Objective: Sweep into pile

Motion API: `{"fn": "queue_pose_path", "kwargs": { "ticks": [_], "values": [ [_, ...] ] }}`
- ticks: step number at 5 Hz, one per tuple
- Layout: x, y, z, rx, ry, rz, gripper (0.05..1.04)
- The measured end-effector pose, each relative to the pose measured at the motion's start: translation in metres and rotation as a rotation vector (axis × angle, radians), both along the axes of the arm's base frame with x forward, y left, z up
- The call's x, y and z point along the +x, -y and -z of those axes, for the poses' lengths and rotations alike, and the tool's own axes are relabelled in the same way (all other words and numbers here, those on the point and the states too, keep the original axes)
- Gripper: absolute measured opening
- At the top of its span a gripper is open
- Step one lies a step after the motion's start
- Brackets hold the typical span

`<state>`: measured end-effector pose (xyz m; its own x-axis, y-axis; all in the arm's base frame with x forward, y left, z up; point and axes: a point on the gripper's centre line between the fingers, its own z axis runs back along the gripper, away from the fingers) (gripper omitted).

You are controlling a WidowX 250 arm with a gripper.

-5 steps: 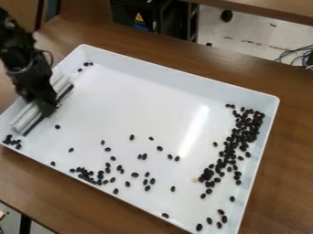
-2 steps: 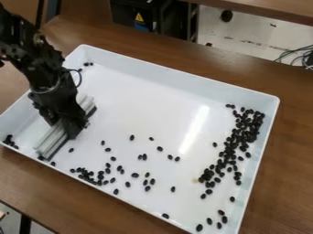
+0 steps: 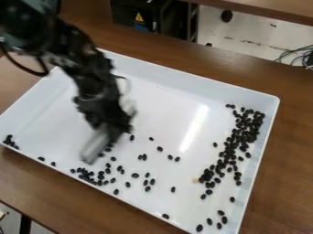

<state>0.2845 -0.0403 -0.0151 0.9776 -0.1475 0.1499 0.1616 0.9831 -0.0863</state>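
Stray beans sit at nine o'clock in a white tray, left of the sweeper clasped by the gripper near loose beans at seven o'clock. A low, level edge and an unhurried stroke should herd them toward the pile at three o'clock without scattering.

a brown wooden table spreads below and around the tool. beyond the tool are a black case with a yellow warning triangle and, farther right, a pale floor, a dark round object and thin cables.
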Motion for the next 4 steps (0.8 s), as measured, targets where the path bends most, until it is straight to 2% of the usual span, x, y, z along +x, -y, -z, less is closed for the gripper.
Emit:
{"fn": "queue_pose_path", "kwargs": {
  "ticks": [1, 2, 3, 4],
  "values": [
    [-0.001, 0.051, 0.000, 0.001, 0.016, 0.065, 0.363],
    [-0.006, 0.083, -0.001, -0.004, 0.019, 0.083, 0.363],
    [0.001, 0.112, -0.002, -0.064, -0.019, 0.056, 0.363],
    [0.004, 0.118, -0.004, -0.076, -0.043, -0.003, 0.363]
  ]
}}
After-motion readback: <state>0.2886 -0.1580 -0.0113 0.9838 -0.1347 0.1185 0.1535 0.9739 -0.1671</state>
